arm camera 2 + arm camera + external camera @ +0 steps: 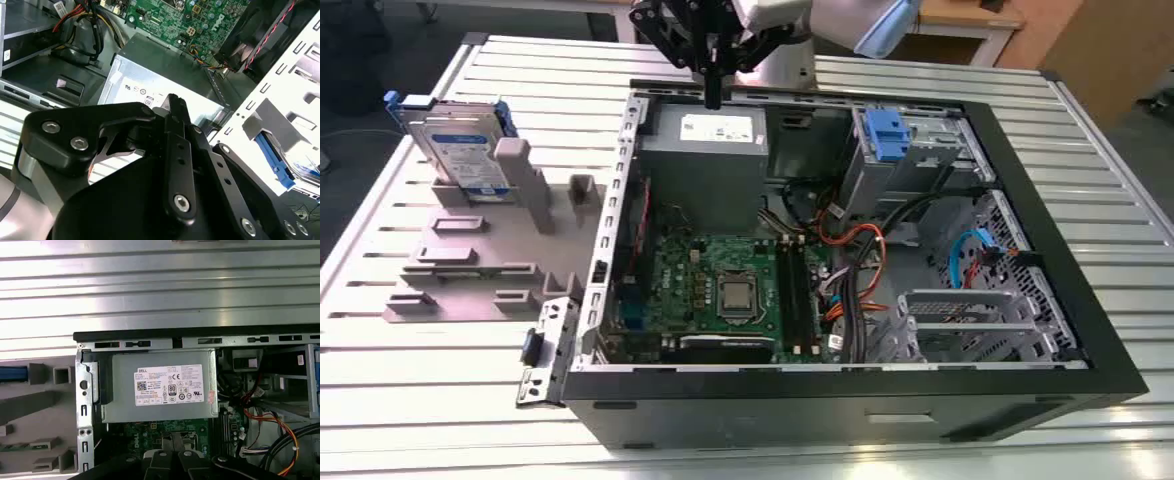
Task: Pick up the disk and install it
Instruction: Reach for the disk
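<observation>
- Disk [460, 150] stands upright in the grey fixture [480, 250], high on the exterior view's left, outside the case [854, 400]. Nothing is touching it!
- Same view: the claw [714, 98] hangs at top centre over the power supply [707, 150], well apart from the disk. Its fingers look pressed together with nothing between them.
- The drive cage [907, 150] sits in the case's near corner, toward the exterior view's right.
- Second wrist view: the claw's black linkage is close up, its tip [174, 102] poised above the power supply's labelled face [150, 75], with the motherboard [175, 20] beyond.
- First wrist view: the power supply [160, 390] is in plain sight, and the disk's blue caddy edge [12, 374] peeks in beside the fixture.
- By my read, nothing is done yet: both the pick-up and the install remain.
</observation>
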{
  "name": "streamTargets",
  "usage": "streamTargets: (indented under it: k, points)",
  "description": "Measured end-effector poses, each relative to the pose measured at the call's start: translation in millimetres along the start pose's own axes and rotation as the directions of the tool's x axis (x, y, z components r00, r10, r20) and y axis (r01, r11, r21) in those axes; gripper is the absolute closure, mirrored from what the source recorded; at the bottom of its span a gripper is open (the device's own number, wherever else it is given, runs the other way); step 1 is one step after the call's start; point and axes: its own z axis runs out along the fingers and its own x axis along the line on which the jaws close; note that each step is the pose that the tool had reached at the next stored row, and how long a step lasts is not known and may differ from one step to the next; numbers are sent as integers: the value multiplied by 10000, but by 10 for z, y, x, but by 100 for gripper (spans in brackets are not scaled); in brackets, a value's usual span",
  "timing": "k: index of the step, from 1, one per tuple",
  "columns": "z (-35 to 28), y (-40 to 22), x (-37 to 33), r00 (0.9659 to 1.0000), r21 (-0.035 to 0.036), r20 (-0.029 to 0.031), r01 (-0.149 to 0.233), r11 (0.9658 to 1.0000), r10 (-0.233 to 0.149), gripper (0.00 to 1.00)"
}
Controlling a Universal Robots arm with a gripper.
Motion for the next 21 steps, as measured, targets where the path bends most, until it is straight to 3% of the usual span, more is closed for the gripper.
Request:
streamTargets:
  k: [15,21]
  points:
    - [0,-2,30,10000,0,-1,-2,10000,2,89]
    - [-1,-6,76,10000,0,0,0,10000,0,89]
